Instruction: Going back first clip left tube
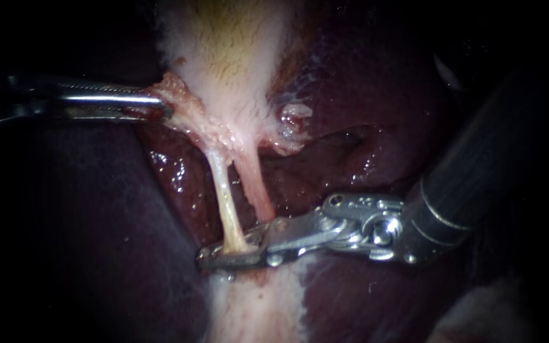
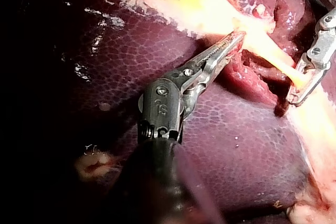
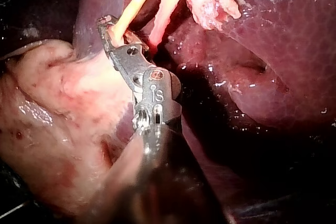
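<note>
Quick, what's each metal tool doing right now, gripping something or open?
Left instrument: shut on the gallbladder at its lower edge.
Right instrument: at the left tube; grip cannot be told.

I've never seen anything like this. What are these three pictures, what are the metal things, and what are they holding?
This is a surgical robot working on a pig's dark maroon liver and whitish-yellow gallbladder. One picture comes from an endoscope camera close to the tissue; the other two from cameras on each arm. The thin silver left instrument has its jaws shut on the gallbladder's pale lower edge. The silver right instrument sits at the pale yellowish left tube, beside a pinker tube. Whether it grips, I cannot tell.
</note>
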`<state>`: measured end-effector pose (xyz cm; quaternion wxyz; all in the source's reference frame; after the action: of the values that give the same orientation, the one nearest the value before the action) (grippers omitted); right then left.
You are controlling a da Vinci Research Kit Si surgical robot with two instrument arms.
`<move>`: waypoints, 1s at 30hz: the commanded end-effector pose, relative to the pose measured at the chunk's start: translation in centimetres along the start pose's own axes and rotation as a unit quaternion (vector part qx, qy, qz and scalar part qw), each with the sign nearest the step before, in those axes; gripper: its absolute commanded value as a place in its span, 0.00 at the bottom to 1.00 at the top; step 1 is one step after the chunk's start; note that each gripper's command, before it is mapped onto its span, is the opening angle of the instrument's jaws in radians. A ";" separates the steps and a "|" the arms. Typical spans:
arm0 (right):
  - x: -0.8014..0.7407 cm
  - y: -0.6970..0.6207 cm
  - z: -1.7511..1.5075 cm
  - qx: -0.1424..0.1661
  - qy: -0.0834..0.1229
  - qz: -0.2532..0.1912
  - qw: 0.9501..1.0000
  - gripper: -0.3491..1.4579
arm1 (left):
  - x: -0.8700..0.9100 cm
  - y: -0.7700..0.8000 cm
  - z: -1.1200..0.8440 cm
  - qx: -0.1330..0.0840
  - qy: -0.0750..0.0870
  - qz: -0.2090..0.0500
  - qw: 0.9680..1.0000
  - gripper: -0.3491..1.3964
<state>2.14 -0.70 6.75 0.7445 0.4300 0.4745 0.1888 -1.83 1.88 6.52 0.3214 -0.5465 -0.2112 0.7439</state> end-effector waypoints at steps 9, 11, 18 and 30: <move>0.01 -0.01 0.00 0.001 0.000 0.000 1.000 0.00 | 0.00 0.00 0.00 0.000 0.000 0.000 1.000 0.00; 0.01 -0.01 0.01 0.001 0.000 0.000 1.000 0.00 | 0.00 0.00 0.00 0.000 0.000 0.000 1.000 0.00; 0.02 0.05 0.11 0.003 0.027 -0.031 0.999 0.39 | 0.00 0.01 0.00 0.000 0.000 0.000 1.000 0.00; 0.04 0.31 0.17 -0.052 0.049 -0.133 0.989 0.47 | 0.01 0.03 0.00 0.001 0.000 0.000 1.000 0.00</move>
<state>2.33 -0.56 7.03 0.7605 0.3127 0.5535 0.1321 -1.84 1.87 6.49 0.3218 -0.5465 -0.2111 0.7438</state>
